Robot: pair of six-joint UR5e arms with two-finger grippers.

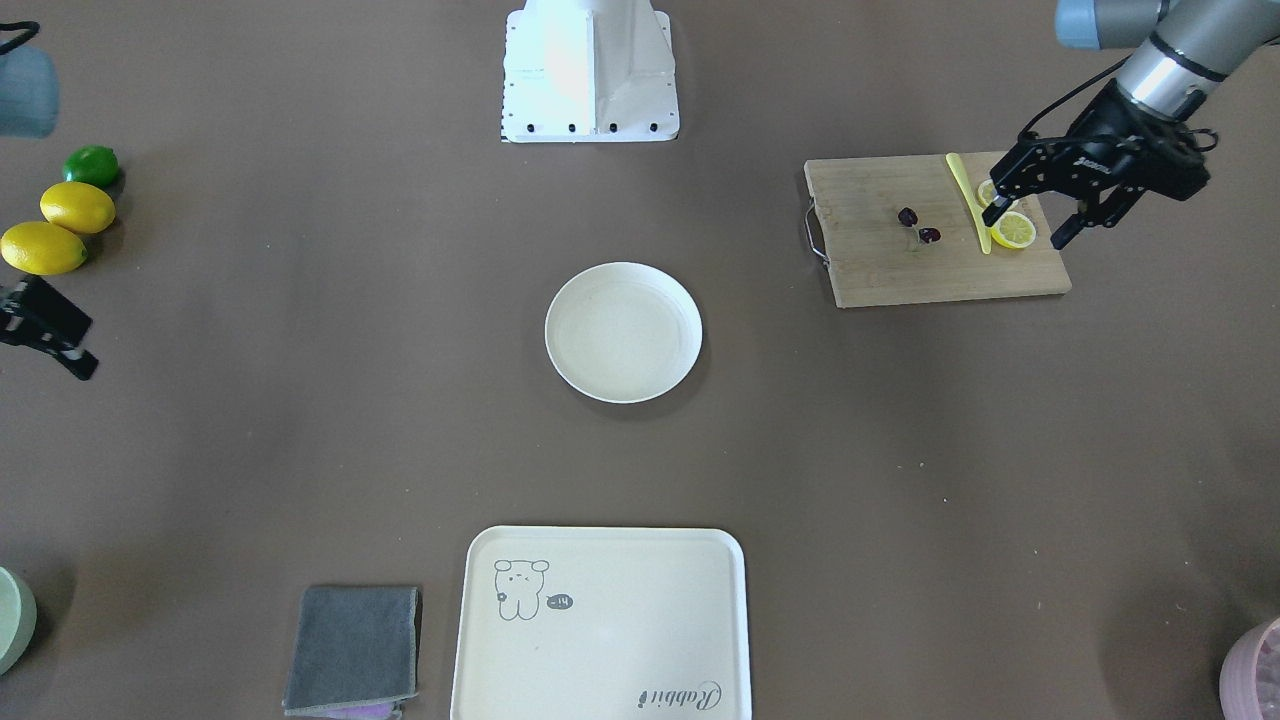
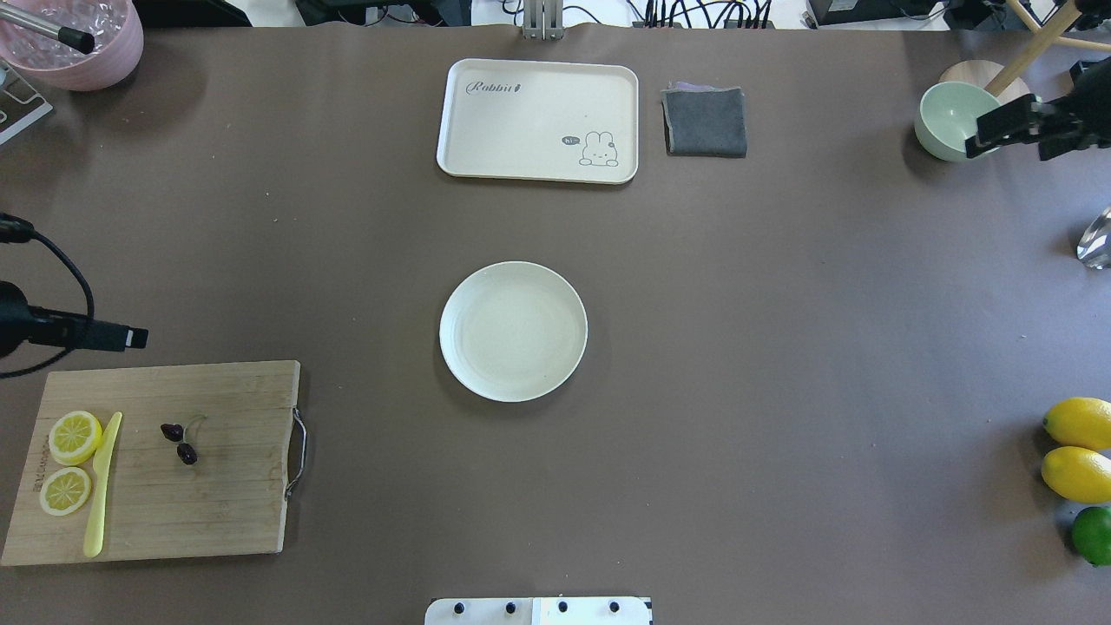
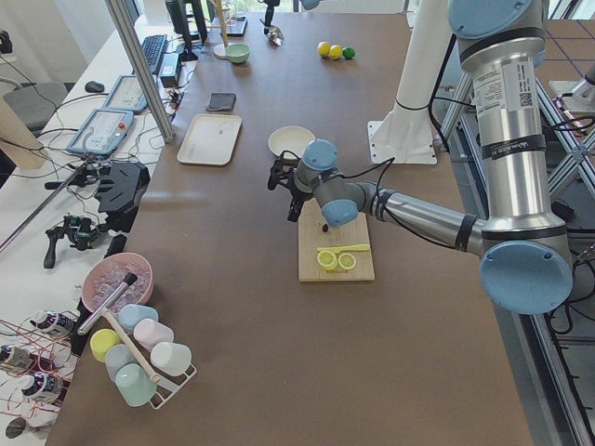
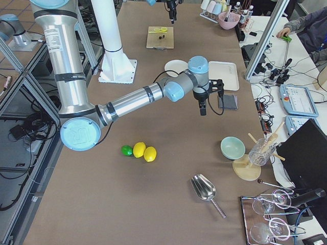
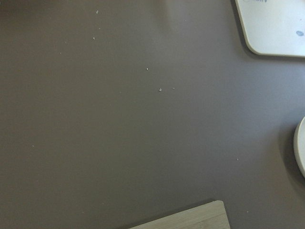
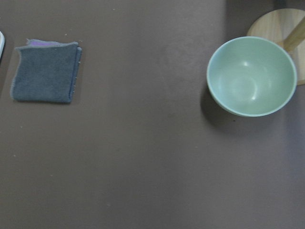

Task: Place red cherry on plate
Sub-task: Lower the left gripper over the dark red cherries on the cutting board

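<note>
Brown covering spans the whole counter. Note that the left tool [image 1: 1028, 228] hangs released, grasping nothing, near the lemon-slice end of the cutting board [image 1: 900, 275]. You find the red cherry [image 1: 918, 226] lying on that board, apart from the tool, just beside a yellow knife [image 1: 968, 200]. The plate [image 1: 623, 335] sits at the counter centre, well apart from the board. The right tool [image 2: 1014, 139] hangs released near a green bowl [image 2: 946, 121].

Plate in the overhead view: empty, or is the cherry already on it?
Empty. The plate is bare; the red cherry lies on the cutting board, apart from it.
</note>
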